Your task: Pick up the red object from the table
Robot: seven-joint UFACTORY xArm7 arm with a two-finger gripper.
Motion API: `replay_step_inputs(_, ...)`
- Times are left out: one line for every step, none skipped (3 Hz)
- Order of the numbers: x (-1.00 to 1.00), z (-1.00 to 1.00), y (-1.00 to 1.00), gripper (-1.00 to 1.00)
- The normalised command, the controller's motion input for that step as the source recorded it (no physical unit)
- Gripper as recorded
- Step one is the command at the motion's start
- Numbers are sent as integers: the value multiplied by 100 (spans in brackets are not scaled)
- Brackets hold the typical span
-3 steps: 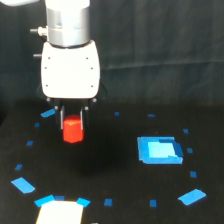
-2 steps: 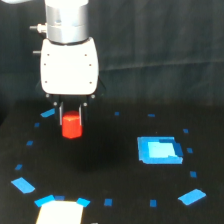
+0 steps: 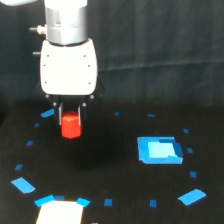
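- The table is big and black, with the blue square patch toward its right edge.
- The gripper has gone up since a second ago.
- Its fingers squeeze the red object, which now hangs above the table's left side, so the pick-up looks almost done.

A dark, wrinkled black backdrop hangs behind, dimly and evenly lit.

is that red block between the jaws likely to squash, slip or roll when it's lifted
The red object probably stays rigid: its edges look crisp between the gripper's jaws. It seems small and likely light. Its stubby, possibly faceted shape suggests little rolling if it dropped on the table. The smooth-looking sides might slip, though blur hides the contact.
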Motion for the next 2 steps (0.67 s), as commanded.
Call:
replay_step_inputs(31,-28,76,-100)
replay_step_inputs(27,-47,52,-94)
